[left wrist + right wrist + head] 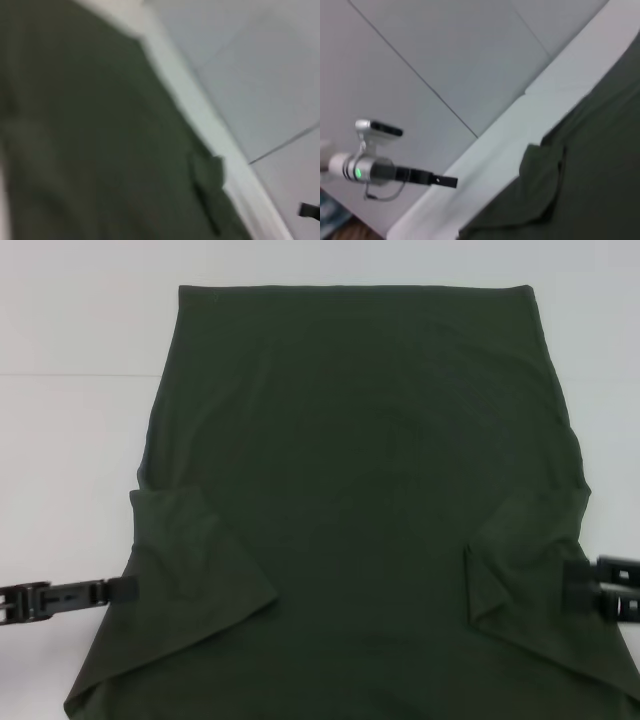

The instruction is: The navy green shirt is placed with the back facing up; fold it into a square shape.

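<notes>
Navy green shirt (360,500) lies flat, plain side up, centred on the white tabletop (70,320); both sleeves already folded inward. Left hand (125,589) at the shirt's left edge, right hand (580,587) at the right edge; cannot tell whether either is spread or pinching. Judgement: take both edges level and fold evenly to keep the sides parallel.

head overhead, wrists oblique, perhaps sharing shirt (360,500)
</notes>
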Motion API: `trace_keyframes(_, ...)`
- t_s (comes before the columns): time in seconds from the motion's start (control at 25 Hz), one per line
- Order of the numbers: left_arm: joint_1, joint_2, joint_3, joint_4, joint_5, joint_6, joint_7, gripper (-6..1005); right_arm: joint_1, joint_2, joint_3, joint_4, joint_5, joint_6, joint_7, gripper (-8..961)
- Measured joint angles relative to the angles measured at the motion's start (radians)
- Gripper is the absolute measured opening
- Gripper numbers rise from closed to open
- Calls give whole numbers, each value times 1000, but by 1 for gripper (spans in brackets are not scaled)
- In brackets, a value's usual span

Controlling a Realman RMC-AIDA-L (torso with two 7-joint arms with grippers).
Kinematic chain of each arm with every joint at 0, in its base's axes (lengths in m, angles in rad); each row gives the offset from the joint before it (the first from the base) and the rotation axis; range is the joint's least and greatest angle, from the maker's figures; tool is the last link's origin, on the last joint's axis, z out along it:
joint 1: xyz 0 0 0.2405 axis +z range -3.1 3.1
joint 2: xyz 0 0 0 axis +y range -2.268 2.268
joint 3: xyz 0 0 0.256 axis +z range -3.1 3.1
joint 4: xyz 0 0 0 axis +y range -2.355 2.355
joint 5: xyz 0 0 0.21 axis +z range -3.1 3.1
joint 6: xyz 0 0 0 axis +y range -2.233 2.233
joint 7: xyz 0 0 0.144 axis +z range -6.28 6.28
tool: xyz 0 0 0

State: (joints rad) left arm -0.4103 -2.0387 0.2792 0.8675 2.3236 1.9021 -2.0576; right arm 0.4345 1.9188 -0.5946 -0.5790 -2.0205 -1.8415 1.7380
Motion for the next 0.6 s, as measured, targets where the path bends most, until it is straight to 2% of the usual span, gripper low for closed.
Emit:
trace_keyframes(0.16,-16,17,0,54,168,-14,-220,864,-9,-4,7,-2,-89,16,-45,945)
trace_keyframes(0.32,-54,47,-21,60,330,-17,-383,864,-17,1,10,0,-141,38,-103,944)
trace_keyframes(0.6,-91,64,-22,38,423,-16,-499,864,-36,19,6,-1,-164,18,-284,944)
